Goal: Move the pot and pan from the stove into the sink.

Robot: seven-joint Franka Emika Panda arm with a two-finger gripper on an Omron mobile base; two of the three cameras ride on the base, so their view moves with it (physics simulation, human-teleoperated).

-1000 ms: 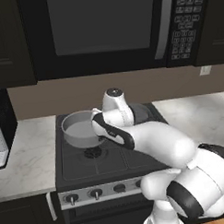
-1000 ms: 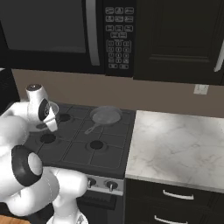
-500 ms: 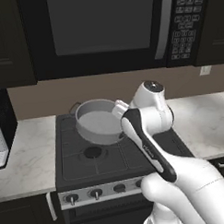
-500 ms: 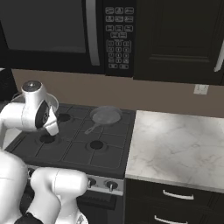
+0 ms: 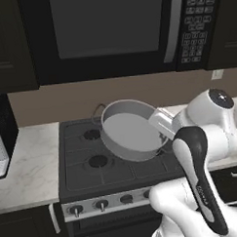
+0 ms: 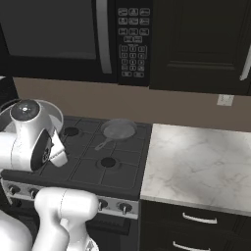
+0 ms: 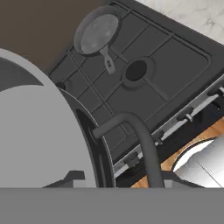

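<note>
Clamped on the pot [image 5: 130, 131], the pincer [image 5: 162, 124] held it tilted above the stove [image 5: 84, 175], the pan [image 6: 118, 130] resting at the stove's 1 o'clock burner beside the marble worktop [image 6: 196, 166].

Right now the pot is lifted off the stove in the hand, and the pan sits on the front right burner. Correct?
Not quite. The pan sits on the back right burner, not the front one, as the right base view shows. The rest holds: the pot is lifted off the stove in the hand.
</note>
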